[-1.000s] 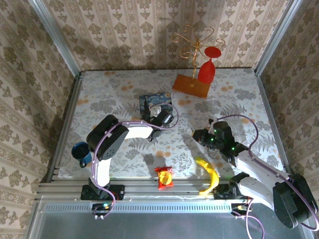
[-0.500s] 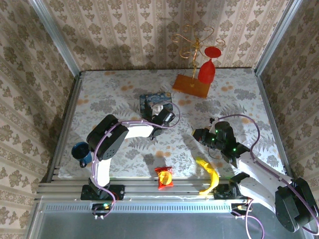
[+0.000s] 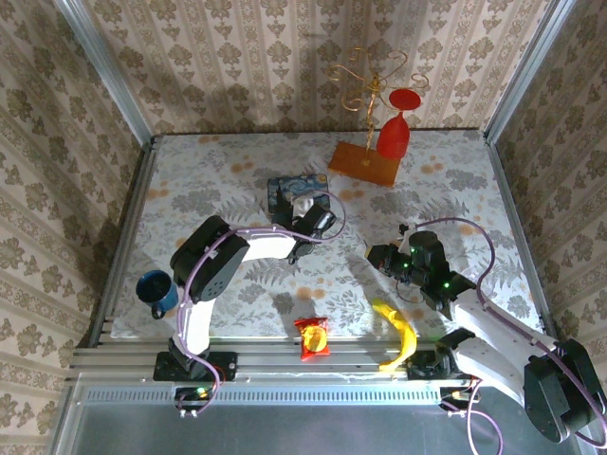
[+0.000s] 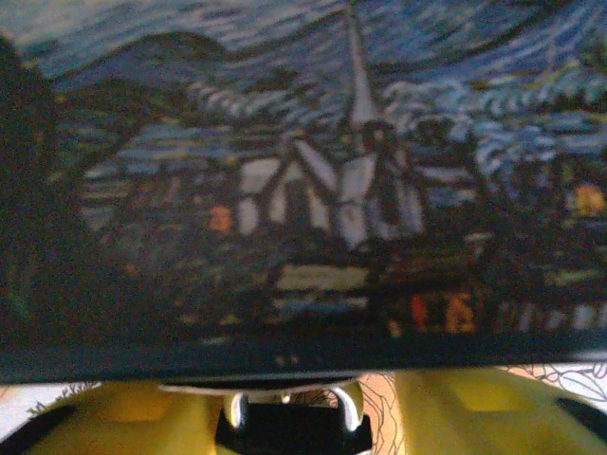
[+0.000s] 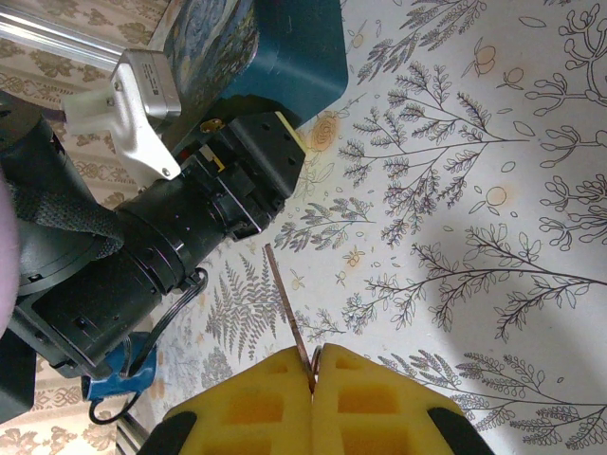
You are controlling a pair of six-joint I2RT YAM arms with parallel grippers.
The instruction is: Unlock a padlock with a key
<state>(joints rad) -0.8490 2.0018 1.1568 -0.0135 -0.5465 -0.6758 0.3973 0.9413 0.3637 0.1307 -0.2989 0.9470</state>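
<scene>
The tiny dark padlock (image 4: 289, 427) with its silvery shackle sits between the yellow fingers (image 4: 123, 408) of my left gripper (image 4: 303, 396), which is closing on it. A thin strip of cloth shows at its right side. The shackle end is right up against the blue swirl-painted tin (image 4: 313, 171). From above, my left gripper (image 3: 318, 220) is at the tin's (image 3: 289, 187) near right corner. My right gripper (image 5: 314, 355) is shut on the thin coppery key (image 5: 287, 301), whose blade points at the left arm's wrist (image 5: 161, 246). It hovers right of centre (image 3: 377, 256).
A banana (image 3: 398, 327) and a red-yellow snack packet (image 3: 313, 336) lie near the front edge. A blue mug (image 3: 155, 289) stands front left. At the back right, an orange base with a gold wire stand (image 3: 365, 163) carries a red glass (image 3: 394, 133).
My left gripper has edged up against the tin, which has shifted slightly toward the back. The right gripper with the key has barely moved.
</scene>
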